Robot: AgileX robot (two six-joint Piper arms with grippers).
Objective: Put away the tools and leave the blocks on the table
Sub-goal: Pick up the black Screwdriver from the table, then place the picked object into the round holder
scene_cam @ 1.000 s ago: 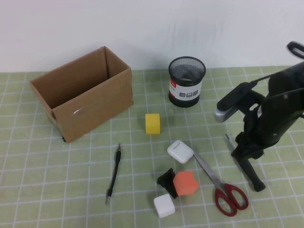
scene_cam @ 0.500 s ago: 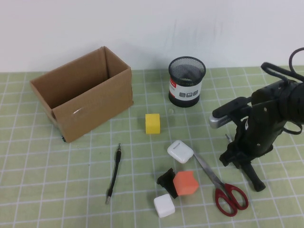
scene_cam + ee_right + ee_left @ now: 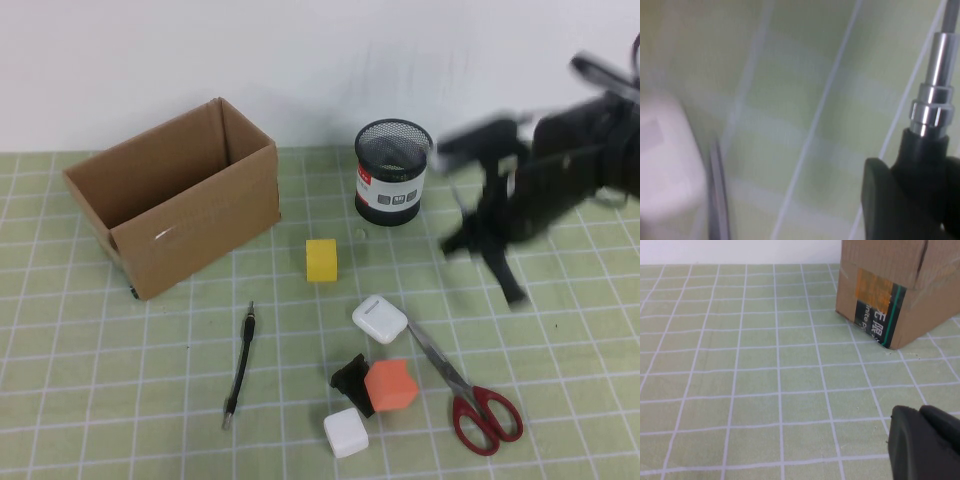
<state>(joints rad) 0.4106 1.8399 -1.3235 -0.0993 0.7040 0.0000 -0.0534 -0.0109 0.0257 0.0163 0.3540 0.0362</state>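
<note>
The right gripper (image 3: pixel 490 240) pinches the screwdriver (image 3: pixel 929 125) above the table (image 3: pixel 120 400), scissors (image 3: pixel 465 390) and pen (image 3: pixel 240 365) still lie out, while the left gripper (image 3: pixel 925 440), jaws shut, sits beside the box (image 3: pixel 890 290).

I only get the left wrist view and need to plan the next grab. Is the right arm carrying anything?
Observer: Yes. The right hand, raised beside the mesh cup, grips the driver.
Operator: Which tools are on the table?
Observer: The scissors, right of the orange block, and the pen, left of it.
Operator: Where does the high view put my left hand?
Observer: Nowhere. The left hand, low near the box corner, is outside that view.
</note>
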